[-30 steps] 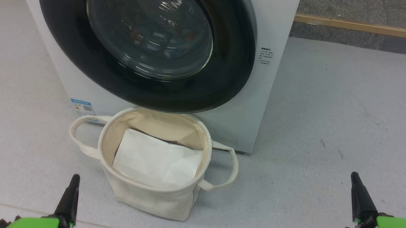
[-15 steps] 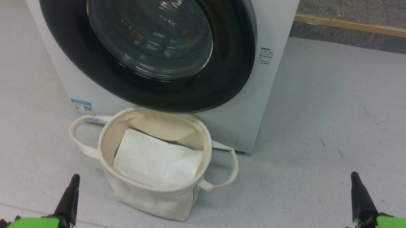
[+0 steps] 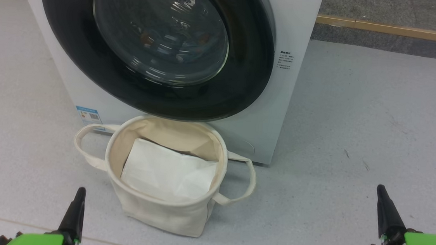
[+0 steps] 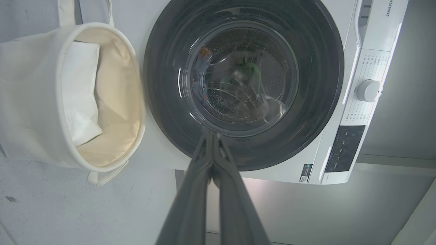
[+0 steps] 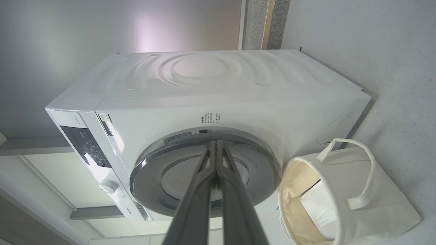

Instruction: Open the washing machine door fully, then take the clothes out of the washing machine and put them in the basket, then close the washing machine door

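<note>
The left gripper (image 3: 78, 197) has its two fingers pressed tight together. It holds nothing and hangs over the floor (image 3: 359, 110). In its own view the gripper (image 4: 210, 135) points at the bottom part of the door (image 4: 160, 102), but it is not touching it.

The right gripper (image 3: 382, 196) is squeezed tight too, with nothing in it. In its own view the tips (image 5: 214, 144) line up with the edge of the door (image 5: 146, 177).

The basket (image 3: 164, 215) stands ahead of the grippers and between them, closer to the left one. A flat white sheet (image 3: 167, 171) lies inside it. One handle sticks out on each side.

Just past the basket is the washer (image 3: 295, 27). The basket sits right in front of it, under the door (image 3: 244, 81). The door is slightly open.

The clothes (image 3: 198, 45) are inside the washer, farther from the grippers than the basket is. Through the glass you can see small blue and orange bits, but they are dim.

A blue sticker (image 3: 88, 115) is low on the washer, on the left gripper's side of the basket. A round knob (image 4: 368, 91) sits on the washer's top panel.
</note>
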